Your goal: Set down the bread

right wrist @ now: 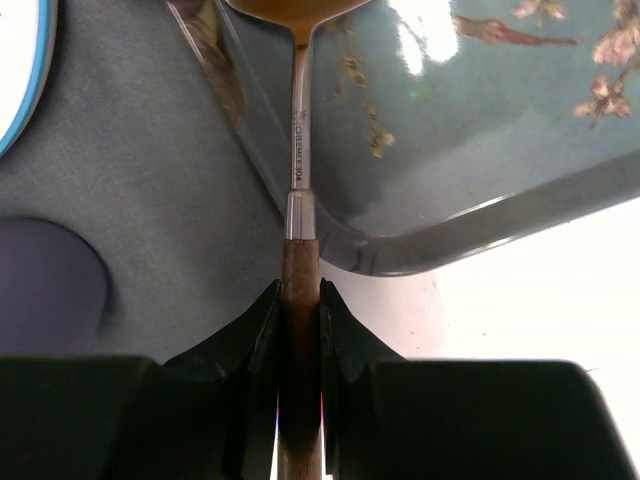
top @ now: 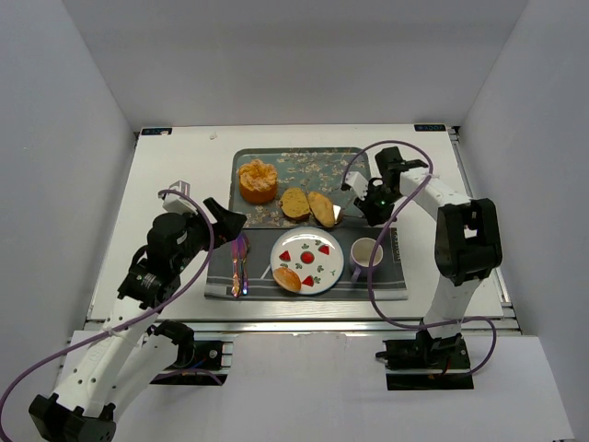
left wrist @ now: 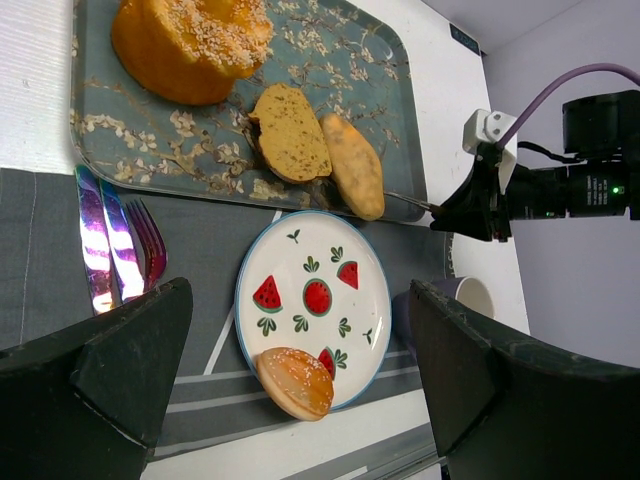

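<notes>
Three breads show. A roundish flat slice (top: 294,203) and an oval roll (top: 321,208) lie side by side on the floral tray (top: 345,161). A small seeded bun (top: 287,278) sits on the near-left rim of the watermelon plate (top: 313,249). My left gripper (top: 225,221) is open and empty, hovering left of the plate. In its wrist view (left wrist: 300,300) the bun (left wrist: 295,382) lies between the fingers, below them. My right gripper (top: 361,207) is shut on a wooden-handled utensil (right wrist: 299,270), whose metal end reaches under the roll (left wrist: 352,165) at the tray's corner.
A large orange ruffled cake (top: 258,180) stands on the tray's left part. A purple cup (top: 366,253) is right of the plate on the grey placemat (top: 391,276). Iridescent cutlery (top: 239,262) lies left of the plate. White walls enclose the table.
</notes>
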Action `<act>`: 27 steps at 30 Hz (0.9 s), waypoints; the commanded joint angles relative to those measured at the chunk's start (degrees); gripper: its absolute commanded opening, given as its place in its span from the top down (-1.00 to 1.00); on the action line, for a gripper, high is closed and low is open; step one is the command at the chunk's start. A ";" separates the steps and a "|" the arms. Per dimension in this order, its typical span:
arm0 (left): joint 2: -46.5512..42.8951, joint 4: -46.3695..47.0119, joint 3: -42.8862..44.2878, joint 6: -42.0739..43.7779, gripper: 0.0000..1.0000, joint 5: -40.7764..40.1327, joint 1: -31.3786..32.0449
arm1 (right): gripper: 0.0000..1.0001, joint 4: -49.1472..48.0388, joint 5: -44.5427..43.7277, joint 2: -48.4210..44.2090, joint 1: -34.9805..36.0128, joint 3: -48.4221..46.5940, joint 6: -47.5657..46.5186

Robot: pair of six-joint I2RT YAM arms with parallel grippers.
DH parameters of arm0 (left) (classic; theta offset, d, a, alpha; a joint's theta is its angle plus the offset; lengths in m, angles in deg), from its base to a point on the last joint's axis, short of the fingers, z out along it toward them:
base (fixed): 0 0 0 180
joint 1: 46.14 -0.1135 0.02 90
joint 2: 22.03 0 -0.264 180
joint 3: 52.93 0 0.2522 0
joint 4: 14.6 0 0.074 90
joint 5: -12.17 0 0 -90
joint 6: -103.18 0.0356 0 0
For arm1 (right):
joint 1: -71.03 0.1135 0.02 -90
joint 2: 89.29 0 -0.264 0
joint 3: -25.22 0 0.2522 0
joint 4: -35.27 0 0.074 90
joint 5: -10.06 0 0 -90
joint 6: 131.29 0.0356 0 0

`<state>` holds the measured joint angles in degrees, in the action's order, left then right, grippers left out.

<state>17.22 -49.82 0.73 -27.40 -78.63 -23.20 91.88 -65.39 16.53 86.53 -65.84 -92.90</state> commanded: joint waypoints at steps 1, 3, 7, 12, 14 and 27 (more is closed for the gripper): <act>-0.49 -0.34 0.26 -0.20 -0.96 -0.52 -0.26 | 1.00 4.16 4.61 1.05 -2.14 -4.43 0.99; -0.22 -0.34 0.35 -0.12 -0.96 -0.61 -0.26 | 1.00 5.22 7.15 2.02 -3.90 -5.92 1.34; 0.22 0.18 0.44 -0.12 -0.96 -0.26 -0.26 | 1.00 8.30 10.76 3.34 -6.62 -7.34 0.03; 1.01 0.53 0.79 -0.03 -0.96 -0.08 -0.18 | 1.00 8.92 12.87 3.51 -7.86 -7.16 -0.68; 1.18 0.53 0.97 0.06 -0.96 -0.08 -0.26 | 1.00 8.74 13.31 3.43 -8.04 -7.34 -0.50; 1.71 1.06 0.71 0.15 -0.96 0.27 -0.26 | 1.00 7.86 14.11 0.27 -8.12 -9.01 -3.31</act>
<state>19.05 -49.73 0.76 -27.38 -78.67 -23.20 99.69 -54.37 20.31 78.53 -72.46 -93.73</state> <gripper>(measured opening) 0.973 0.220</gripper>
